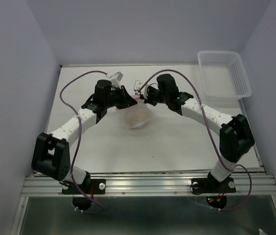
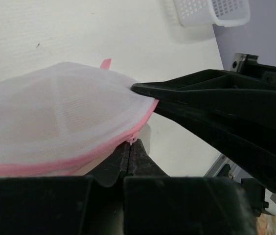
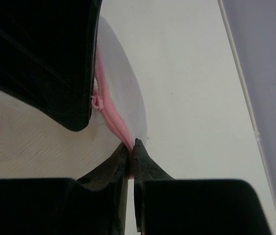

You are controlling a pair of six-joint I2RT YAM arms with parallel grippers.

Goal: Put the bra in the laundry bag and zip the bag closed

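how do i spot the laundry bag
On the white table, look mid-table where the left gripper and right gripper meet. Both pinch the pink zipper edge of a round pouch of translucent white mesh. Unlike the rigid white slotted basket in the far right corner, it is soft and pink-trimmed.

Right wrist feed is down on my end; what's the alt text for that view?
The right gripper is pinched shut on the pink zipper edge of the white mesh laundry bag, low in the centre. The left gripper fills the upper left as a black mass, the zipper pull at its edge; white table lies to the right.
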